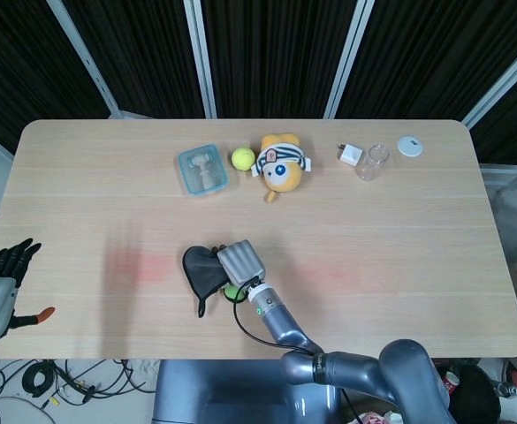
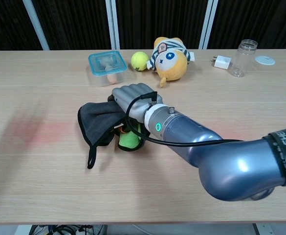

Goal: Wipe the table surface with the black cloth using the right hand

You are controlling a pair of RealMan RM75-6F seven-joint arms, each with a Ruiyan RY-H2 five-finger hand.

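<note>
My right hand (image 2: 133, 98) is curled around the black cloth (image 2: 98, 122) near the desk's (image 2: 221, 93) front middle, fingers together, gripping it. My left hand (image 1: 6, 265) hangs off the desk edge, fingers apart. Wiping appears underway; the next stroke calls for steady downward pressure.

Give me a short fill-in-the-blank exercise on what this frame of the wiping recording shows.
1. The right robot hand rests on the ____ cloth.
2. The tennis ball lies between the plush toy and the lidded ____.
3. The left robot hand sits off the table's ____ edge.

Missing words: black; container; left
</note>
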